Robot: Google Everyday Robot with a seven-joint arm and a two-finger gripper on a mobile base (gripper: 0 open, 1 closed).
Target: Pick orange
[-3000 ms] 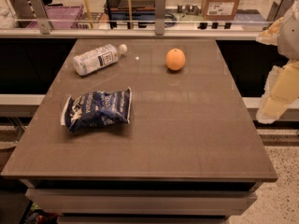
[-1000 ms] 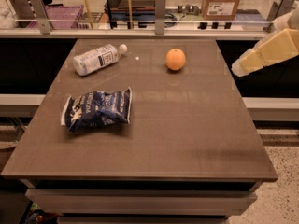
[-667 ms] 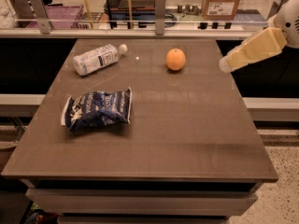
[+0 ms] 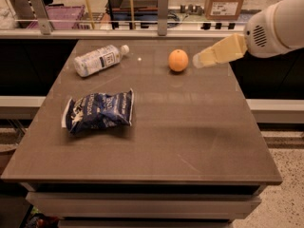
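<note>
The orange, small and round, sits on the brown table near its far edge, right of centre. My gripper reaches in from the right on a white arm. Its cream-coloured tip is just right of the orange and well above the tabletop, not touching the fruit.
A clear plastic water bottle lies on its side at the far left. A blue chip bag lies left of centre. A railing and shelves with boxes stand behind the table.
The arm has swung in from the right edge toward the left and now its tip is close beside the orange. The orange, bottle and bag have not moved.
</note>
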